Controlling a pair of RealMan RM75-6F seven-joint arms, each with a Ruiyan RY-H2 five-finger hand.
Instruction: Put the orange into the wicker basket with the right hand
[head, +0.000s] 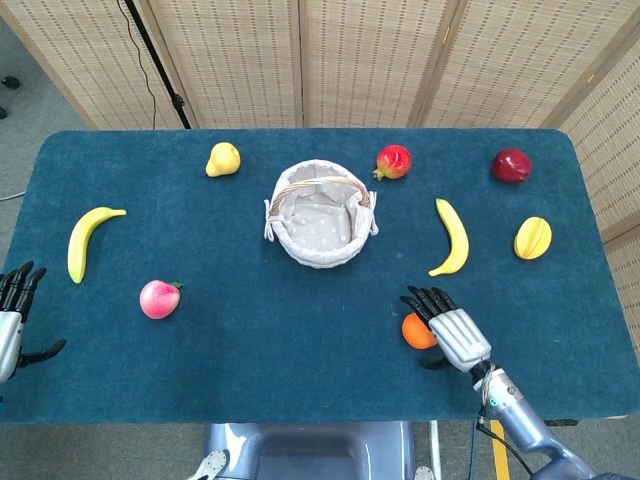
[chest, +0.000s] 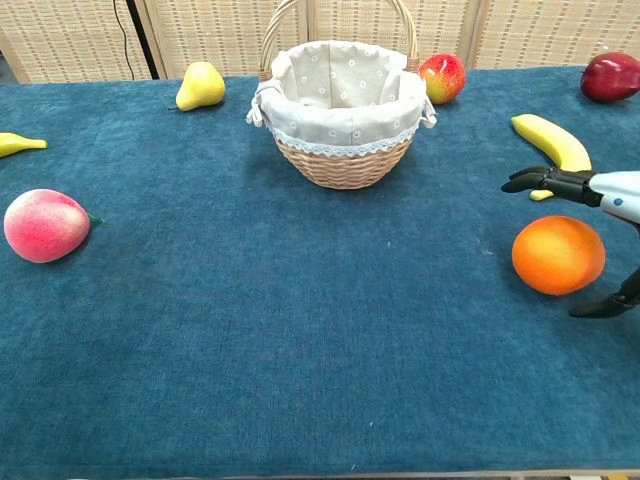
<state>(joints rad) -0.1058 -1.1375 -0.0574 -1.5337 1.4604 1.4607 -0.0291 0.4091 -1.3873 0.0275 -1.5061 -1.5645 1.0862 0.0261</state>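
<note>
Right hand (head: 448, 326): silver-white ribbed back plate, slender black fingers (chest: 530, 181) and black thumb, mounted on a metallic blue-grey forearm bearing a small green-lit spot near the wrist. Left hand (head: 12, 318): matching silver shell with black fingers.

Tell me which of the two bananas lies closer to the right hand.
The banana right of the wicker basket, just beyond the right hand.

No readable text, labels, brands or numbers on anything in either view.
</note>
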